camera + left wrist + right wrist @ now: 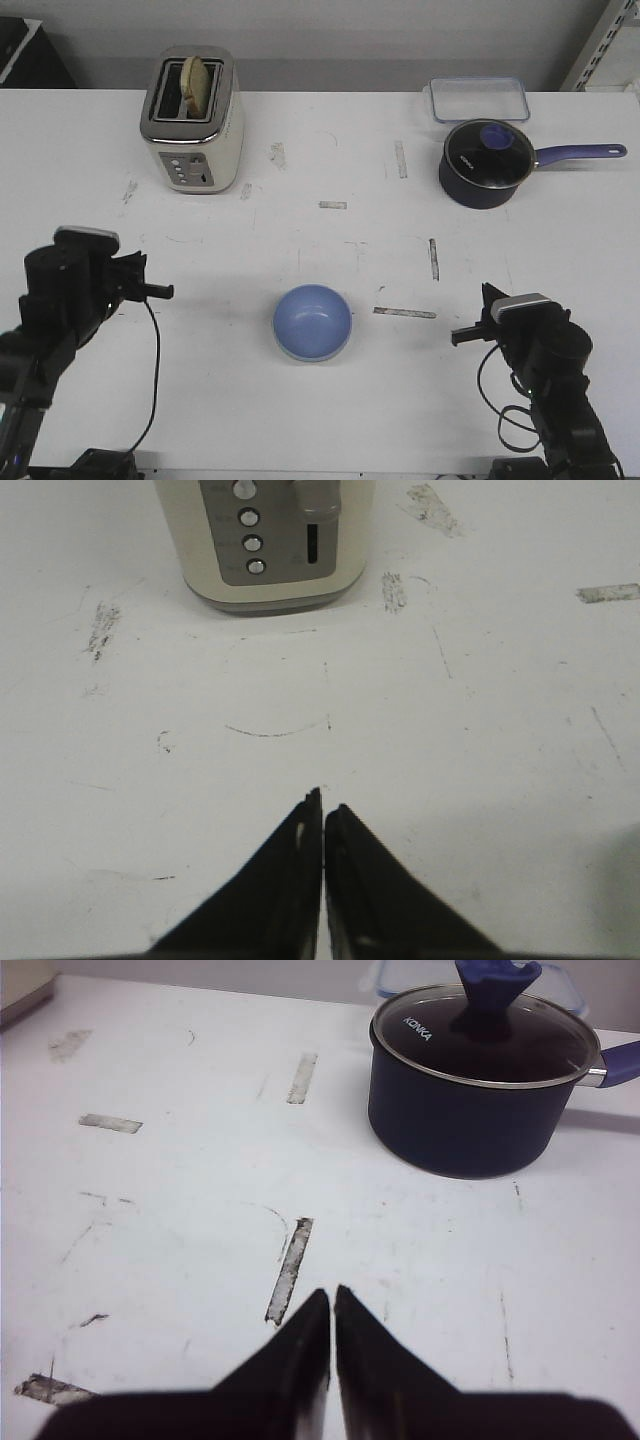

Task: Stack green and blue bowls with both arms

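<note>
1. Centrally, the blue bowl sat upright on the white table, near the front edge and between my two arms; a pale rim showed under its lower edge, so the green bowl seemed to be beneath it, though I could not tell for sure.
2. My left gripper had its fingers pressed together to a thin slit, holding nothing and touching nothing, with bare scuffed table beneath.
3. My left gripper in the front view pointed inward, well apart from the bowl.
4. My right gripper was likewise closed to a narrow seam, empty, above a strip of worn tape.
5. From the front my right gripper also pointed inward, clear of the bowl.
6. Farther out, a cream toaster with bread in its slot stood at the back left.
7. A navy saucepan with a glass lid stood at the back right, a clear container just behind it.
</note>
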`<move>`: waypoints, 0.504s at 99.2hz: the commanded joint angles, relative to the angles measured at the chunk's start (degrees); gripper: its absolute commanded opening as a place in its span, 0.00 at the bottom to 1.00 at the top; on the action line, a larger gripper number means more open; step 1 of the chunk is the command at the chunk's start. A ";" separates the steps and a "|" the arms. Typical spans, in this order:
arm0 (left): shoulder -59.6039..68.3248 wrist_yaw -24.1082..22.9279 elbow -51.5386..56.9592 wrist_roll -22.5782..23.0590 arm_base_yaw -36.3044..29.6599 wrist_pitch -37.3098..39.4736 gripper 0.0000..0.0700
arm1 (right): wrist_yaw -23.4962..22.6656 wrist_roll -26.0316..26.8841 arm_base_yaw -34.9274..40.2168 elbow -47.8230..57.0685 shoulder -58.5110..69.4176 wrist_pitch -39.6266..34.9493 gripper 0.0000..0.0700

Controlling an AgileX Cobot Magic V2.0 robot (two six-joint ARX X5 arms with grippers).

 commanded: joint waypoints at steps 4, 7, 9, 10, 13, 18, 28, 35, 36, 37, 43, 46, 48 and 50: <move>-7.87 0.02 -10.84 -2.82 1.44 6.93 0.00 | 0.09 0.76 0.04 0.44 0.13 0.00 0.00; -9.90 0.02 -13.05 -3.02 1.81 8.24 0.00 | 0.02 1.18 0.04 0.44 -0.04 -0.33 0.00; -11.87 0.02 -15.12 -2.99 2.14 9.42 0.00 | 0.04 1.36 0.04 0.44 -0.35 -0.66 0.00; -12.28 0.02 -15.54 -2.99 2.19 9.70 0.00 | 0.04 1.40 0.04 0.44 -0.50 -0.85 0.00; -14.51 0.02 -17.68 -2.97 2.54 10.80 0.00 | 0.09 1.49 0.04 0.44 -1.05 -1.44 0.00; -17.97 0.02 -20.68 -2.97 3.04 12.33 0.00 | 0.24 1.46 0.04 0.44 -2.16 -2.62 0.00; -23.19 0.04 -23.80 -2.69 3.37 14.45 0.00 | 1.95 1.42 0.04 0.44 -5.64 -6.16 0.00; -25.66 0.02 -24.04 -2.51 3.39 15.37 0.00 | 2.95 1.25 0.04 0.42 -8.79 -9.29 0.00; -25.88 0.02 -24.04 -2.51 3.39 15.56 0.00 | 3.08 1.22 0.04 0.42 -9.27 -9.68 0.00; -26.05 0.04 -24.04 -2.51 3.39 15.72 0.00 | 3.17 1.25 0.02 0.42 -9.77 -10.08 0.00; -27.02 0.04 -24.04 -2.54 3.39 16.15 0.00 | 3.56 1.42 0.02 0.42 -12.83 -11.52 0.00; -27.34 0.02 -24.04 -2.54 3.39 16.02 0.00 | 3.85 1.68 0.02 0.42 -14.51 -11.56 0.00; -27.47 0.02 -24.04 -2.54 3.39 15.91 0.00 | 4.11 1.90 0.02 0.42 -15.65 -11.54 0.00; -27.56 0.02 -24.04 -2.54 3.39 15.78 0.00 | 4.37 2.03 0.02 0.42 -16.74 -11.54 0.00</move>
